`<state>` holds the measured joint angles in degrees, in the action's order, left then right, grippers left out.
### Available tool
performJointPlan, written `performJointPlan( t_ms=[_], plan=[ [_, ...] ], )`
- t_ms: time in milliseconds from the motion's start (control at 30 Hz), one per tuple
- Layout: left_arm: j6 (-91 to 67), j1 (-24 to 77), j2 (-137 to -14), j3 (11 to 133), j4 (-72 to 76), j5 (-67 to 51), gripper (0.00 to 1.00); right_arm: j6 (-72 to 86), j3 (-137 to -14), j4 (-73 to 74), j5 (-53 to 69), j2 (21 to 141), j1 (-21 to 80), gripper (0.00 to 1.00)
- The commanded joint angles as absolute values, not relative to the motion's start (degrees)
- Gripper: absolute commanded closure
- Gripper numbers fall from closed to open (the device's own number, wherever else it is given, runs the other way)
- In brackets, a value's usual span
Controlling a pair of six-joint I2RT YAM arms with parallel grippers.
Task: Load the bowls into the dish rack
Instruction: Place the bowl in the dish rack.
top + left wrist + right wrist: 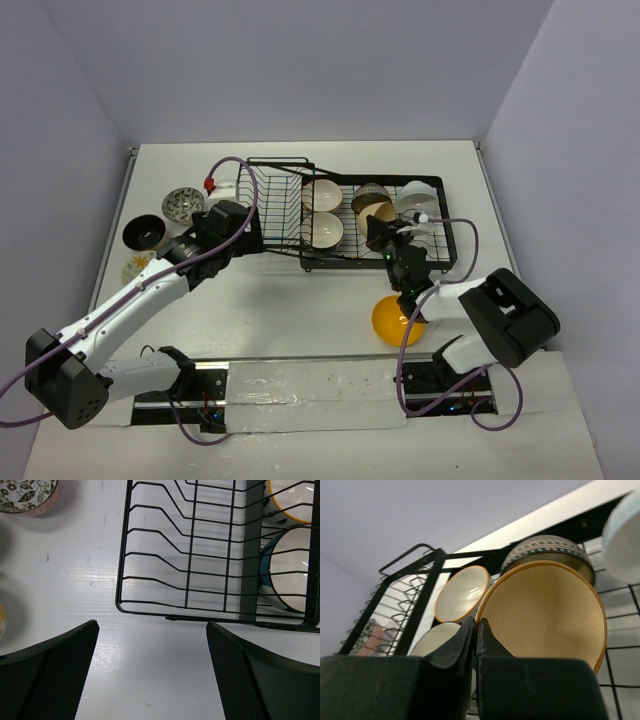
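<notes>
Right end effector [475,640] apparently pinching tan bowl [545,610] rim

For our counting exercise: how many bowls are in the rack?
5. Dish rack middle: two cream bowls. Right end: patterned bowl, tan bowl, white bowl. More may be hidden.

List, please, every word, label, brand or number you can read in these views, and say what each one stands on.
None: no word, number or brand can be read in any view.
On the floral bowl: a painted pattern only, no letters.
On the tan bowl: speckles only.
On the dish rack: bare black wire, no label visible.
</notes>
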<state>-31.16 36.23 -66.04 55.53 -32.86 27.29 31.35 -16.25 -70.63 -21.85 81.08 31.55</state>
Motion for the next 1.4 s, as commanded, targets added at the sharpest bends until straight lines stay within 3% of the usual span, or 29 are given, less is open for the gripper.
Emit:
performJointPlan(
  t_ms=[0, 133, 400, 800, 967, 1100, 1267, 1367],
  plan=[
    [-31.4, 36.5, -65.1, 55.4, -32.3, 28.8, 0.06, 35.5, -17.5, -101.2, -28.2, 82.1, 30.9, 1.00],
    [-31.2, 36.5, -65.1, 55.3, -32.1, 28.7, 0.06, 40.4, -18.5, -101.2, -30.5, 84.5, 29.7, 1.00],
    [-31.0, 36.5, -65.3, 55.4, -32.1, 28.3, 0.06, 46.1, -21.4, -101.2, -27.8, 88.7, 29.3, 0.62],
    [-30.7, 36.5, -65.0, 55.4, -32.3, 28.8, 0.06, 42.4, -22.4, -95.7, -20.8, 83.9, 28.5, 0.56],
    [-30.6, 36.5, -64.6, 55.5, -32.3, 29.0, 0.06, 34.2, -32.6, -55.2, -14.9, 69.8, 27.4, 0.55],
    [-29.8, 36.4, -64.1, 55.7, -32.1, 28.3, 0.06, 25.3, -49.8, -26.7, -10.9, 65.3, 26.6, 0.54],
    [-28.7, 36.1, -63.3, 55.5, -31.2, 27.4, 0.06, 13.0, -73.8, 8.5, -6.8, 71.5, 25.6, 0.50],
    [-28.3, 35.3, -64.2, 55.9, -31.9, 27.1, 0.06, 9.5, -82.1, 23.4, -3.4, 79.0, 25.1, 0.50]
  ],
)
